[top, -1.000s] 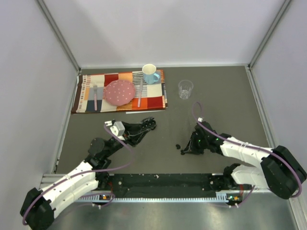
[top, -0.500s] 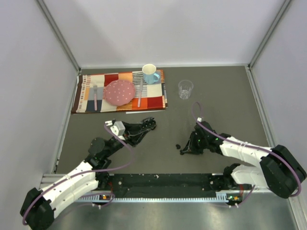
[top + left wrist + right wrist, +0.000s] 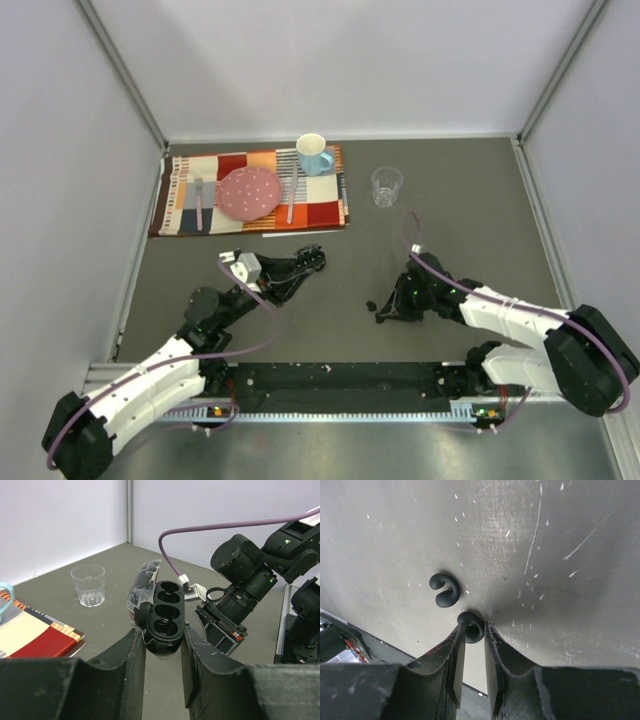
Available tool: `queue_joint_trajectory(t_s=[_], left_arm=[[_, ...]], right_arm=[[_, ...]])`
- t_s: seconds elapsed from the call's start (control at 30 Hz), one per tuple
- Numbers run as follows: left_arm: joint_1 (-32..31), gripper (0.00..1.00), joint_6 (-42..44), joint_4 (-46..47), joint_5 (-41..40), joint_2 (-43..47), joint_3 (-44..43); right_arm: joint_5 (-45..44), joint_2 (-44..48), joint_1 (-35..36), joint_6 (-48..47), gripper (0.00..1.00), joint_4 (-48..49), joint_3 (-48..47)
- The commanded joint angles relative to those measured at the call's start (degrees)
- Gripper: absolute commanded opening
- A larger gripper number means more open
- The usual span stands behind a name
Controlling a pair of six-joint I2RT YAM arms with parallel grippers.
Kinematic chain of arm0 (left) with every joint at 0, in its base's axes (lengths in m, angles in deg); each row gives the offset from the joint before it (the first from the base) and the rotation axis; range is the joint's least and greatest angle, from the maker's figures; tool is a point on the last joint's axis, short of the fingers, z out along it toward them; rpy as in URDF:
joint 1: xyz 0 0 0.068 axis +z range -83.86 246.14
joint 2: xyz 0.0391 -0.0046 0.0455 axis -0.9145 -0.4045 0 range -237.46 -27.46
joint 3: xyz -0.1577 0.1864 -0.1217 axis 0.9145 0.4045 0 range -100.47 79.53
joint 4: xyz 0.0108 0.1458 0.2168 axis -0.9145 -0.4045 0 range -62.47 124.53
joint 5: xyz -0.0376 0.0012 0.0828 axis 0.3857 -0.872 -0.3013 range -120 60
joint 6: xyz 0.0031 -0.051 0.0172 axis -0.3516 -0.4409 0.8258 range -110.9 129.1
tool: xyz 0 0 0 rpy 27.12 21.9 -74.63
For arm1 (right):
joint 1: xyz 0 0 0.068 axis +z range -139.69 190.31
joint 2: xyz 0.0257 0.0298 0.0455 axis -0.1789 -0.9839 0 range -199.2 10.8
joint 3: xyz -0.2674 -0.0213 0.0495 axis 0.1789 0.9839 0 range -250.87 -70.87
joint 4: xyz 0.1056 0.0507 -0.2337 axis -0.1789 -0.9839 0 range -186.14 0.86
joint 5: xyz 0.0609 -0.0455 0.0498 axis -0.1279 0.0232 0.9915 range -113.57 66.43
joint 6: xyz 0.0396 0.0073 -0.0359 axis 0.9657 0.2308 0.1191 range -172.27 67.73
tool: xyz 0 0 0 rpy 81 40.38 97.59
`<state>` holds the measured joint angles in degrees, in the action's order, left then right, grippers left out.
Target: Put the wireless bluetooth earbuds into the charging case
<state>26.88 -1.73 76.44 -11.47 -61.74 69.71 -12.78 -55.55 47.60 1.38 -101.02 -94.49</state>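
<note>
Down on the grey table [image 3: 330, 325], the right gripper [image 3: 473, 630] has its fingers part open at one small glossy black earbud [image 3: 470, 622], a second earbud [image 3: 445, 590] just beside it, while the left gripper [image 3: 162, 635] clamps one open black oval charging case [image 3: 165, 611], one clear glass tumbler [image 3: 88, 585] beyond.

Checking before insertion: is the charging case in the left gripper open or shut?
Open: the charging case has its lid swung back, wells exposed.

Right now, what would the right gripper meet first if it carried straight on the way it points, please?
The right gripper would first meet the earbud sitting at its fingertips, then the table just behind it. The second earbud seems slightly off that line.
</note>
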Motion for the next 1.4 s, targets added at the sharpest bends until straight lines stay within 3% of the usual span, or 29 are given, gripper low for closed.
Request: queue_joint_trajectory(t_s=[0.0, 0.4, 0.6, 0.8, 0.87, 0.93, 1.13, 1.37], left_arm=[[-0.1, 0.00, -0.7, 1.5, -0.6, 0.4, -0.8], [0.0, 0.00, -0.8, 1.3, -0.8, 0.3, -0.7], [-0.1, 0.00, -0.8, 1.2, -1.0, 0.3, -0.7], [-0.1, 0.00, -0.9, 1.1, -0.9, 0.4, -0.7], [0.0, 0.00, -0.9, 1.0, -1.0, 0.4, -0.7], [-0.1, 0.00, -0.8, 1.0, -0.9, 0.4, -0.8], [-0.1, 0.00, -0.6, 0.5, -0.5, 0.4, -0.8], [0.0, 0.00, 1.3, -1.4, 2.6, 0.4, -1.7]], right_arm=[[0.3, -1.4, -0.6, -0.1, 0.22, 1.8, 0.0], [1.1, -2.5, -0.5, -0.6, 0.24, 2.0, -0.7], [1.3, -3.4, -0.1, -0.8, 0.21, 2.5, -1.1], [1.4, -4.0, 0.1, -1.1, 0.15, 3.2, -1.5], [1.4, -3.6, 0.1, -1.4, 0.03, 3.3, -1.6], [1.3, -2.7, 0.2, -1.5, 0.00, 3.3, -1.7], [2.2, 5.1, 0.4, -3.9, 0.00, 2.6, -1.6], [8.0, 19.8, 0.4, -21.5, 0.00, -5.6, -14.3]])
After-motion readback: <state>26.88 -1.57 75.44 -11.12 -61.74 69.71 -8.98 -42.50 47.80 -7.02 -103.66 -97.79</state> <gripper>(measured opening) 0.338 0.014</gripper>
